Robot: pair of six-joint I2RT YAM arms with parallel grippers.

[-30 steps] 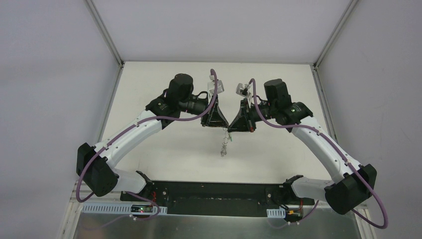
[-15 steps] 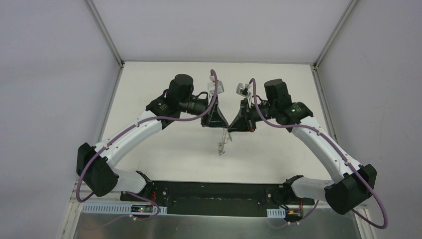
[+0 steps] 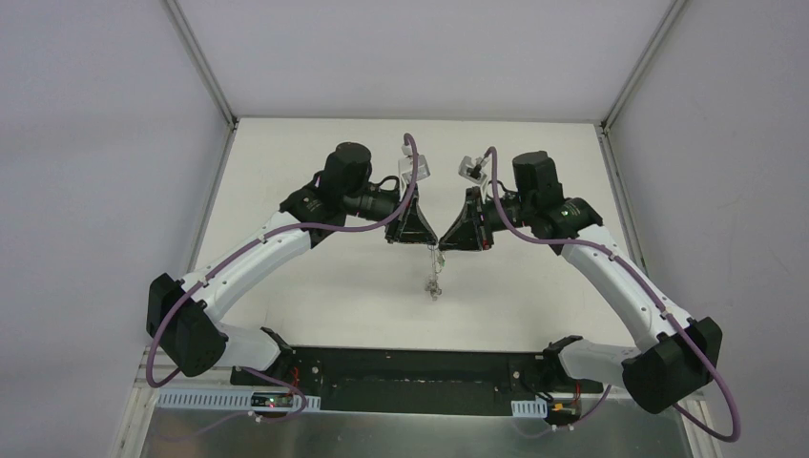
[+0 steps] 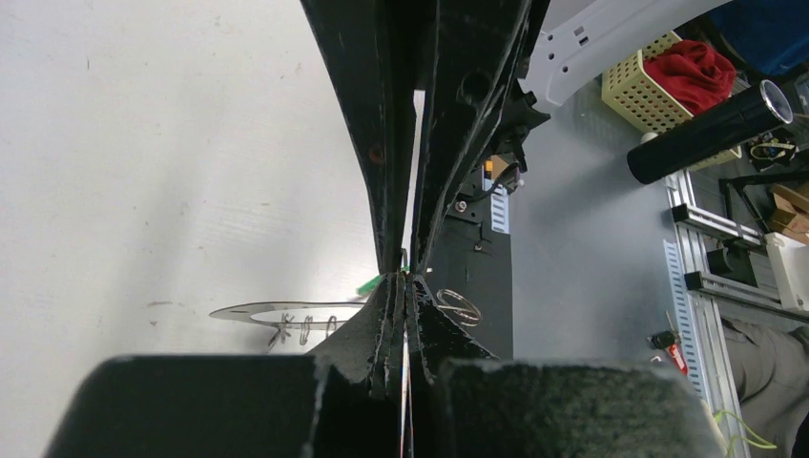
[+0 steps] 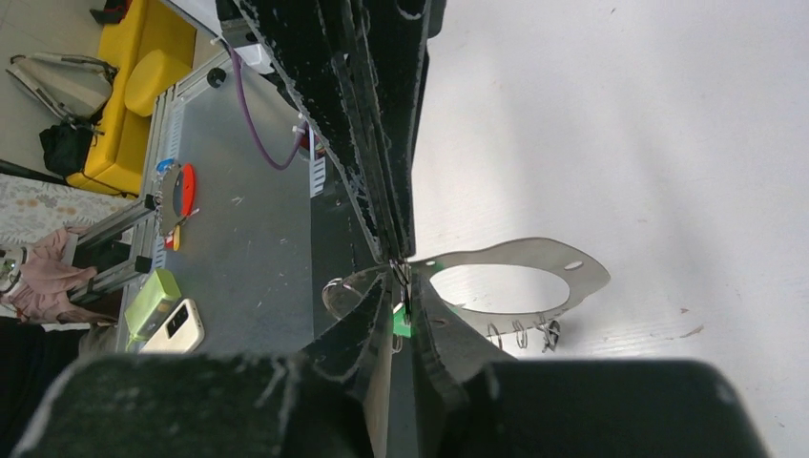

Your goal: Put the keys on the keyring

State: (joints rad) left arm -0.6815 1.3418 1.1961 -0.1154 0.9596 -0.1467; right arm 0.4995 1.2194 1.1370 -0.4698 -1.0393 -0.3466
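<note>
— Over the middle of the tabletop (image 3: 334, 296) both arms meet tip to tip, and the keyring (image 3: 434, 280) dangles just below that meeting point. Can't tell from above whether its low end touches the surface. What step is this, you reckon?

— Looks like the threading itself. The left hand (image 4: 405, 286) has its fingers pressed flat together, right where the ring hangs from, but what exactly it pinches is hidden. The right hand (image 5: 401, 281) shows a thin slit between its fingers, and the green head of the key (image 5: 401, 322) sits in that slit. Can't tell if it's gripping the key or just framing it.

— So what does the next move need?

— My guess: the key's hole has to meet the open end of the wire, so 1 hand holds the ring dead steady while the other feeds the key along. Tiny parts, so 1 slip could drop the lot.

— Any containers?

— None that I can see on the tabletop. The only 1 in sight is a cream basket (image 4: 639, 91) off to the right in the left wrist view, with a red cloth (image 4: 692, 69) in it.
</note>
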